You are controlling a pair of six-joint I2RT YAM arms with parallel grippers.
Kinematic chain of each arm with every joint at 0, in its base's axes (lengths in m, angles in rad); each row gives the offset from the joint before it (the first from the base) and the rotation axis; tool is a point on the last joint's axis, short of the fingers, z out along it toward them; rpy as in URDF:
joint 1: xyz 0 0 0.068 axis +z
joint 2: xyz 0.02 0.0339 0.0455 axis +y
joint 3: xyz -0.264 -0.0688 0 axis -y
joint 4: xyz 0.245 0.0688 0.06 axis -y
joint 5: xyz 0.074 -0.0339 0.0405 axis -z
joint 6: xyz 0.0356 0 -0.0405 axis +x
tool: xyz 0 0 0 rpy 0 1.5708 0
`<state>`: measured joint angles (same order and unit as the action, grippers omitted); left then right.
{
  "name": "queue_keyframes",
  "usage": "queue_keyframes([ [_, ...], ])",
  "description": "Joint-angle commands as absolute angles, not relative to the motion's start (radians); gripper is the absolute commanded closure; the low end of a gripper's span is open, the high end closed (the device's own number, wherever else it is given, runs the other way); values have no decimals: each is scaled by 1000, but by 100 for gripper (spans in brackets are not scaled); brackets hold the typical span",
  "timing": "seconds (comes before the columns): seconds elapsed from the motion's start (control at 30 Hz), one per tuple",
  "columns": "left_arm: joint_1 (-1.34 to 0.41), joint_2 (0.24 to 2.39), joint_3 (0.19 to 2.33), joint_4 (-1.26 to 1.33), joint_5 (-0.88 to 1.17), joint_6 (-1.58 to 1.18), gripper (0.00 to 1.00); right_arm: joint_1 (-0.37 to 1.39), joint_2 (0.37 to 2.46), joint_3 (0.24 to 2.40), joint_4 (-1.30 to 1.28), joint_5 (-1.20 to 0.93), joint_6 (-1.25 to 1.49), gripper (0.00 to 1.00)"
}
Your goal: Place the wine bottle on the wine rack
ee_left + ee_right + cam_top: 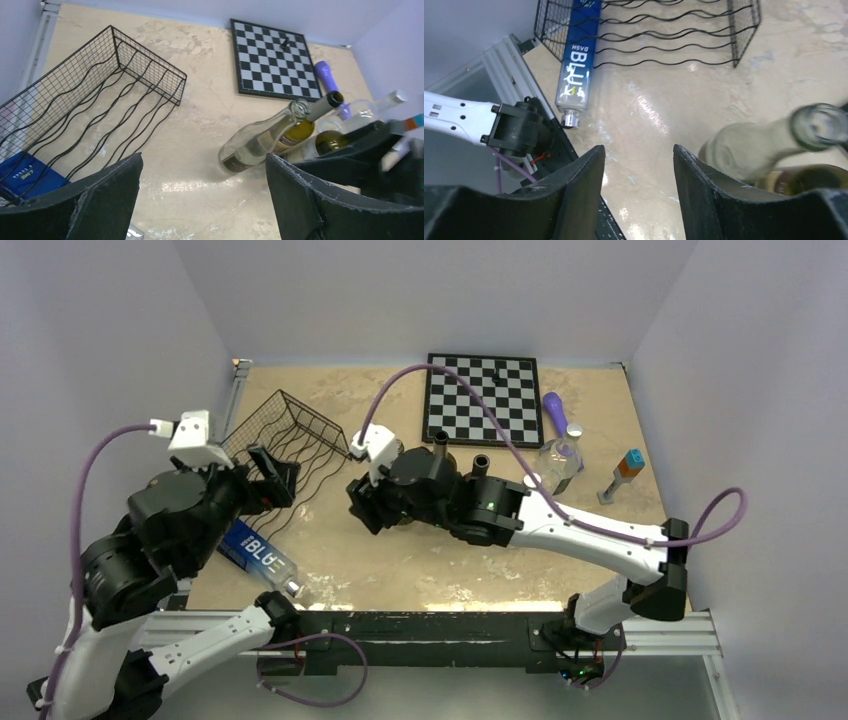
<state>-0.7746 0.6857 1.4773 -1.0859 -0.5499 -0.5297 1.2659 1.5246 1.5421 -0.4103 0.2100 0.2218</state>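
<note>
The black wire wine rack [300, 435] stands at the left of the table and also shows in the left wrist view [100, 95] and the right wrist view [674, 35]. A blue labelled bottle [255, 555] lies with its base in the rack's near end and its cap pointing at the table's front edge. Three wine bottles stand mid-table: a clear one [260, 142] and two green ones [305, 126] [330, 142]. My left gripper [272, 480] is open and empty beside the rack. My right gripper [362, 505] is open and empty, just left of the clear bottle [764, 145].
A black-and-white chessboard [485, 398] lies at the back with one piece on it. A purple object [555, 410], a clear plastic bottle [560, 462] and an orange-and-blue item [627, 468] stand at the right. A metal rail [430, 625] runs along the front edge.
</note>
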Motion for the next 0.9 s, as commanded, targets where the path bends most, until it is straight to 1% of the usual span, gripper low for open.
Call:
queue_keyframes([
  [0.0, -763, 814, 1513, -1087, -645, -561, 4, 1222, 1430, 1554, -513, 241, 215, 44],
  [0.03, -735, 846, 1515, -1087, -625, -549, 3, 1210, 1418, 1559, -528, 240, 217, 44],
  [0.07, -687, 879, 1517, -1084, -562, -537, 3, 1195, 1408, 1565, -545, 241, 223, 44],
  [0.13, -525, 938, 1510, -1063, -365, -513, 3, 1166, 1394, 1588, -587, 238, 240, 42],
  [0.17, -458, 970, 1500, -1053, -310, -508, 2, 1153, 1390, 1602, -608, 239, 245, 41],
  [0.3, -300, 1013, 1417, -970, -267, -474, 1, 1124, 1352, 1616, -644, 246, 242, 39],
  [0.43, -98, 1104, 1329, -888, -118, -505, 2, 1113, 1312, 1613, -662, 254, 230, 37],
  [0.53, -33, 1172, 1238, -777, -57, -545, 5, 1099, 1280, 1589, -654, 261, 223, 36],
  [0.63, -20, 1218, 1174, -669, -50, -572, 5, 1079, 1258, 1570, -662, 269, 225, 36],
  [0.73, -19, 1257, 1123, -576, -53, -585, 8, 1056, 1232, 1535, -654, 272, 233, 36],
  [0.8, -19, 1293, 1109, -545, -55, -581, 13, 1043, 1222, 1523, -655, 269, 236, 36],
  [0.87, -21, 1326, 1104, -519, -74, -540, 21, 1029, 1216, 1517, -659, 268, 236, 37],
])
